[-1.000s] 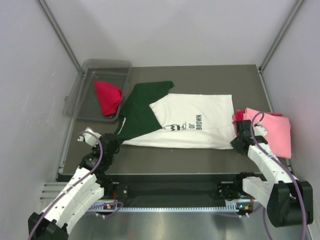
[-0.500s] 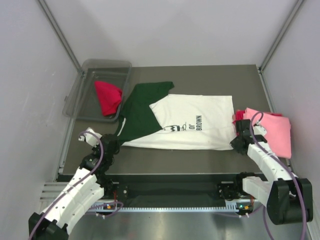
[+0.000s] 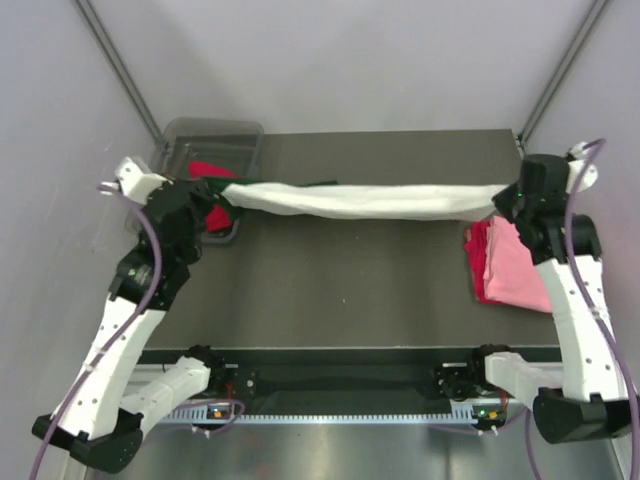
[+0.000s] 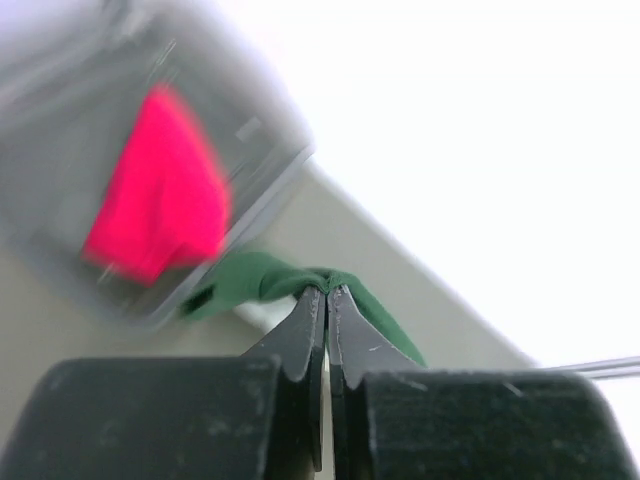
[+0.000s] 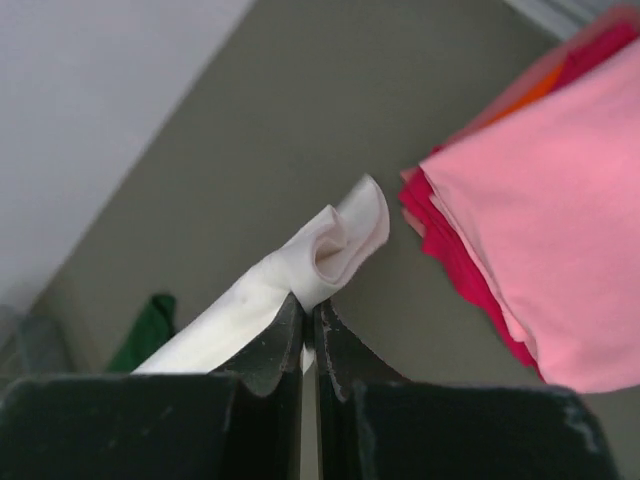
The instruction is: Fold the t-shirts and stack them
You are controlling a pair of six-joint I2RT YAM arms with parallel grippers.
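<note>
The white t-shirt with green sleeves (image 3: 365,200) hangs stretched in the air as a long roll between my two grippers, above the far half of the table. My left gripper (image 3: 212,192) is shut on its green end (image 4: 300,278). My right gripper (image 3: 500,200) is shut on its white end (image 5: 330,250). A light pink t-shirt (image 3: 520,262) lies folded on a red t-shirt (image 3: 477,262) at the right edge; both show in the right wrist view (image 5: 545,210). Another red t-shirt (image 3: 205,170) lies crumpled in the bin, also in the left wrist view (image 4: 160,210).
A clear grey plastic bin (image 3: 190,135) stands at the table's far left corner. The dark table top (image 3: 330,280) lies below the hanging shirt. White walls close in the sides and the back.
Both arms have risen and moved to the back, lifting the white and green shirt off the table and pulling it taut between them. It lay spread flat before.
</note>
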